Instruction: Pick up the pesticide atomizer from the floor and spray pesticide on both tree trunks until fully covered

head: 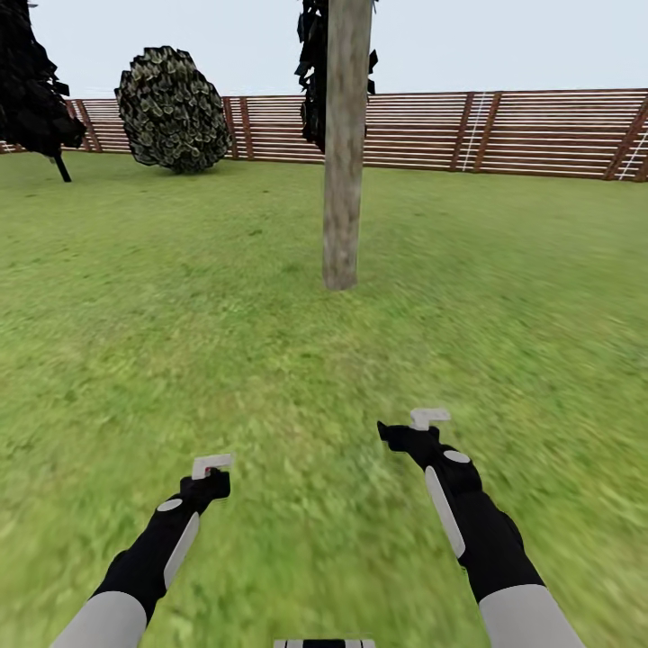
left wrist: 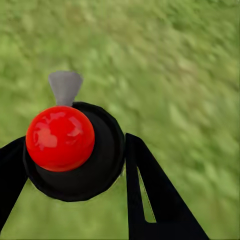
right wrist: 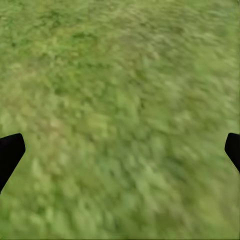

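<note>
A thick, mottled grey-brown tree trunk (head: 345,153) stands on the lawn straight ahead, well beyond both arms; I see no white specks on it. In the left wrist view a small dark round-bodied sprayer (left wrist: 75,150) with a red knob and a grey spout sits between the black fingers (left wrist: 150,200), which press on both its sides; I take it for the pesticide atomizer. My left gripper (head: 211,464) hangs low over the grass at the front left. My right gripper (head: 428,417) is a little farther forward, open, its fingers wide apart over bare grass (right wrist: 120,125).
A brown slatted fence (head: 504,130) closes the back of the lawn. A round leafy shrub (head: 173,110) stands at the back left, with a dark thin-trunked tree (head: 31,90) at the far left. Grass lies between me and the trunk.
</note>
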You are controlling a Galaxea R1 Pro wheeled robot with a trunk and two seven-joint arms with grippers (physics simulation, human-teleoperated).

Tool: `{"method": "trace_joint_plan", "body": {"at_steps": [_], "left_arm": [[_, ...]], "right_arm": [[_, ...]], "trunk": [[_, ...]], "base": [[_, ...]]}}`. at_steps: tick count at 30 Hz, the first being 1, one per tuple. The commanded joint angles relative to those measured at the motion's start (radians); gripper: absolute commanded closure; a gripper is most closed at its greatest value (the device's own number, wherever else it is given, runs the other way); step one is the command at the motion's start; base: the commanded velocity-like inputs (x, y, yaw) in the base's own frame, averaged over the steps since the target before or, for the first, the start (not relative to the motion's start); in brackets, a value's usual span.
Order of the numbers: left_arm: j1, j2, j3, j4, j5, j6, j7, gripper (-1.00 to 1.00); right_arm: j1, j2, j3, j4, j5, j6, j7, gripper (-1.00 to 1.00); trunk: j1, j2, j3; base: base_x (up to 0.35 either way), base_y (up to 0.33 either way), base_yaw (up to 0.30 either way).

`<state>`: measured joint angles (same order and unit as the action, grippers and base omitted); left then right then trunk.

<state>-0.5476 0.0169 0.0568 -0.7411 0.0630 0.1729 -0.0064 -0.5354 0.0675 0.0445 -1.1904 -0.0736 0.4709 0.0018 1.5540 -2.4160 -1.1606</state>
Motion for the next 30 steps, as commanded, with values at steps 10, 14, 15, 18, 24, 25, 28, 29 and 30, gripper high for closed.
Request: {"method": "trace_joint_plan", "body": {"at_steps": [10, 14, 15, 18, 24, 25, 28, 29, 30], "left_arm": [[0.0, 0.0, 0.0, 0.0, 0.0, 0.0, 0.0, 1.0], [0.0, 0.0, 0.0, 0.0, 0.0, 0.0, 0.0, 1.0], [0.0, 0.0, 0.0, 0.0, 0.0, 0.0, 0.0, 1.0], [0.0, 0.0, 0.0, 0.0, 0.0, 0.0, 0.0, 1.0], [0.0, 0.0, 0.0, 0.0, 0.0, 0.0, 0.0, 1.0], [0.0, 0.0, 0.0, 0.0, 0.0, 0.0, 0.0, 1.0], [0.0, -0.001, 0.0, 0.0, 0.0, 0.0, 0.0, 1.0], [0.0, 0.0, 0.0, 0.0, 0.0, 0.0, 0.0, 1.0], [0.0, -0.001, 0.0, 0.0, 0.0, 0.0, -0.001, 1.0]], "right_arm": [[0.0, 0.0, 0.0, 0.0, 0.0, 0.0, 0.0, -1.0], [0.0, 0.0, 0.0, 0.0, 0.0, 0.0, 0.0, -1.0], [0.0, 0.0, 0.0, 0.0, 0.0, 0.0, 0.0, -1.0], [0.0, 0.0, 0.0, 0.0, 0.0, 0.0, 0.0, -1.0], [0.0, 0.0, 0.0, 0.0, 0.0, 0.0, 0.001, -1.0], [0.0, 0.0, 0.0, 0.0, 0.0, 0.0, 0.001, -1.0], [0.0, 0.0, 0.0, 0.0, 0.0, 0.0, 0.001, -1.0], [0.0, 0.0, 0.0, 0.0, 0.0, 0.0, 0.001, -1.0], [0.0, 0.0, 0.0, 0.0, 0.0, 0.0, 0.001, -1.0]], "trunk": [[0.0, 0.0, 0.0], [0.0, 0.0, 0.002], [0.0, 0.0, 0.003], [0.0, 0.0, 0.003], [0.0, 0.0, 0.003], [0.0, 0.0, 0.003], [0.0, 0.0, 0.003], [0.0, 0.0, 0.003], [0.0, 0.0, 0.003]], "base": [[0.338, 0.0, 0.0], [0.338, 0.0, 0.0], [0.338, 0.0, 0.0], [0.338, 0.0, 0.0], [0.338, 0.0, 0.0], [0.338, 0.0, 0.0], [0.338, 0.0, 0.0], [0.338, 0.0, -0.005], [0.338, 0.0, -0.08]]}}
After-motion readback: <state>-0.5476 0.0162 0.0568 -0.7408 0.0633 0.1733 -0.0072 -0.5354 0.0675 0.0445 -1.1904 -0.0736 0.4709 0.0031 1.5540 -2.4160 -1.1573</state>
